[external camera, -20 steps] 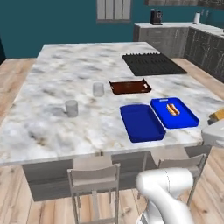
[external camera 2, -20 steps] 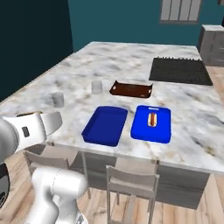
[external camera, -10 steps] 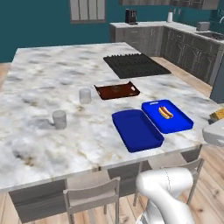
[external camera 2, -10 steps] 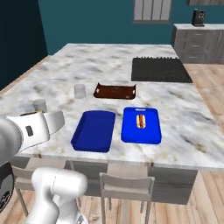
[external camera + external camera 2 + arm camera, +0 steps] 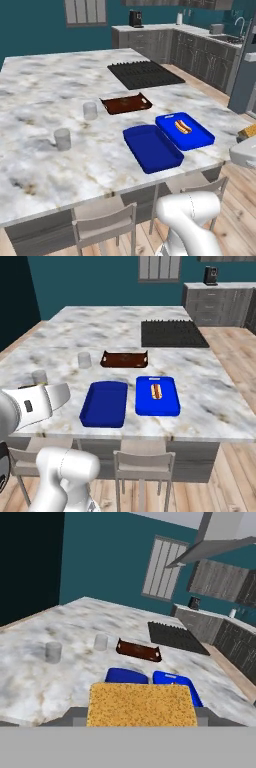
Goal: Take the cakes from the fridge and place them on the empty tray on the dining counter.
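**Yellow cake in the jaws, arriving at the island**

Marbled dining counter (image 5: 45, 165) lies ahead of the base, teal wall and grey cabinets behind it. I read this as the carry step: in the hand view the gripper (image 5: 141, 719) is clamped on the yellow-orange cake (image 5: 142, 705), which sits square between the finger tips and hides the near part of the scene. A corner of that cake also shows at the right edge of the left base view, at the counter's near side. The dark red-brown cake is nowhere I can point to, so I judge the task under half done.

Target is the empty tray (image 5: 152, 148), near the counter's front edge. Just beside it, on its right, lies the twin blue tray with the hot dog (image 5: 184, 130); the two are close but I cannot tell whether they touch. Next move, as I judge it: swing the hand forward over the counter, centre above the empty tray, lower, then release. Main risk is setting down in the wrong blue tray.

Other things:
- brown tray (image 5: 126, 104), farther back, apart from both blue ones
- two small cups (image 5: 90, 111) (image 5: 62, 139), left of the trays, out of the likely path
- black cooktop (image 5: 144, 74) at the far side
- stools (image 5: 105, 225) tucked under the near edge; nothing stands over the empty tray.
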Controlling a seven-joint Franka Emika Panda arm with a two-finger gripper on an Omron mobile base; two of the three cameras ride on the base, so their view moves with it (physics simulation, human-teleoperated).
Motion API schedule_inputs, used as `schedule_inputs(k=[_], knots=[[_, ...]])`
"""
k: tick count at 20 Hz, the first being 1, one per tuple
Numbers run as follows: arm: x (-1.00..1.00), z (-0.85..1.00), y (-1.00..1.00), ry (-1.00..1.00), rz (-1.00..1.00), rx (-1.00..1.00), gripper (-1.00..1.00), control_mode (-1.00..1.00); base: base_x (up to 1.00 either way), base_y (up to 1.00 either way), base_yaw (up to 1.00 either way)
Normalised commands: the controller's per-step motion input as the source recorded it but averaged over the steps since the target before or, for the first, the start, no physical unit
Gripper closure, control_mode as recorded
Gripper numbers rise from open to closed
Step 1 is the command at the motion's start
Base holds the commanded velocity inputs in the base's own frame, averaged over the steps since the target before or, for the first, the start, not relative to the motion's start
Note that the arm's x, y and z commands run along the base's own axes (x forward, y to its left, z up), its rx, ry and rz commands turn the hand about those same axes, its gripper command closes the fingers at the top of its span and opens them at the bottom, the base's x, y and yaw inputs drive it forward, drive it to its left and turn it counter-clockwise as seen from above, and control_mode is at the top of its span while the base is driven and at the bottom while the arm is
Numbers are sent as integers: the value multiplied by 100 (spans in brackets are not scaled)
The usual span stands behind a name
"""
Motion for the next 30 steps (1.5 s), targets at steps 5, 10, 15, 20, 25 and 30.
schedule_inputs(k=[5,10,15,20,25,30], knots=[[0,0,0,0,0,0,100,100,0,0,5],[0,0,0,0,0,0,100,100,20,0,19],[0,0,0,0,0,0,100,100,22,0,24],[0,0,0,0,0,0,100,100,23,0,26],[14,-2,0,11,11,0,100,-100,13,0,9],[6,0,0,1,3,0,100,-100,0,0,0]])
